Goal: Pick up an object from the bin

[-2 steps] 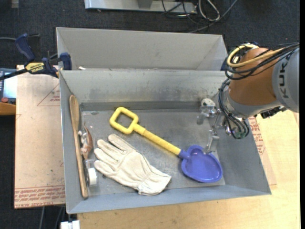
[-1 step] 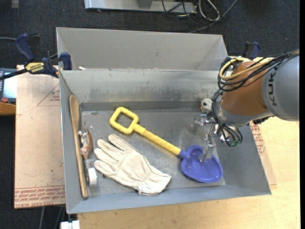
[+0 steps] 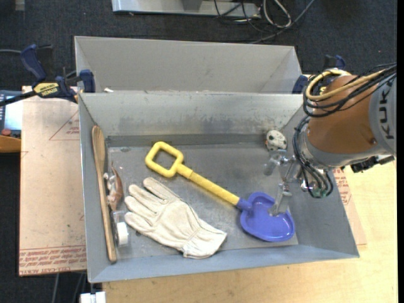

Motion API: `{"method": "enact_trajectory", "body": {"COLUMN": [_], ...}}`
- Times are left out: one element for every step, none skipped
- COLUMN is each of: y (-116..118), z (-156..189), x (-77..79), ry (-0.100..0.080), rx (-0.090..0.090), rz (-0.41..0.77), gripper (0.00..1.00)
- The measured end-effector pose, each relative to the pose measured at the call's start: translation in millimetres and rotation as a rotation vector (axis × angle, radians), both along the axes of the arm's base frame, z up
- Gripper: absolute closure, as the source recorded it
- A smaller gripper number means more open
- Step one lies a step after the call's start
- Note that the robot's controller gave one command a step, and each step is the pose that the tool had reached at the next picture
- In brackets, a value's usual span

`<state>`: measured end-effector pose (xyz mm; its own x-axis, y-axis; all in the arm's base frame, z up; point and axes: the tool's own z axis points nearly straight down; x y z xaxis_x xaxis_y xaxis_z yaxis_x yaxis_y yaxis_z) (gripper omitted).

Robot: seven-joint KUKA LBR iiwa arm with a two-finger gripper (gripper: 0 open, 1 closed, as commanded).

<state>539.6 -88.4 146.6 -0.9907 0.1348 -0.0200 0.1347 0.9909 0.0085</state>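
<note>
Toy shovel (image 3: 208, 185), yellow handle and blue blade (image 3: 255, 223), lies flat on the floor of the bin (image 3: 189, 112), blade toward the lower right of the frame. The gripper (image 3: 279, 208) is down on that blade, at its upper edge; whether it is released or clenched I cannot tell. Nothing looks lifted, so the pick seems barely begun, with the grasp and the raise left to do. A white glove (image 3: 170, 219) lies left of the blade. Farther back, a small pale skull-like toy (image 3: 275, 140) sits by the rear wall.
</note>
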Motion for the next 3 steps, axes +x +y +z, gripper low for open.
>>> {"method": "enact_trajectory", "body": {"y": [-29.8, -23.9, -52.5], "z": [-71.7, -80.5, -75.3], "x": [38.9, 32.9, 58.2], "ry": [-0.004, -0.002, -0.011], "rx": [-0.009, -0.008, -0.005], "rz": [0.390, 0.376, 0.618], "gripper": [0.00, 0.00, 1.00]}}
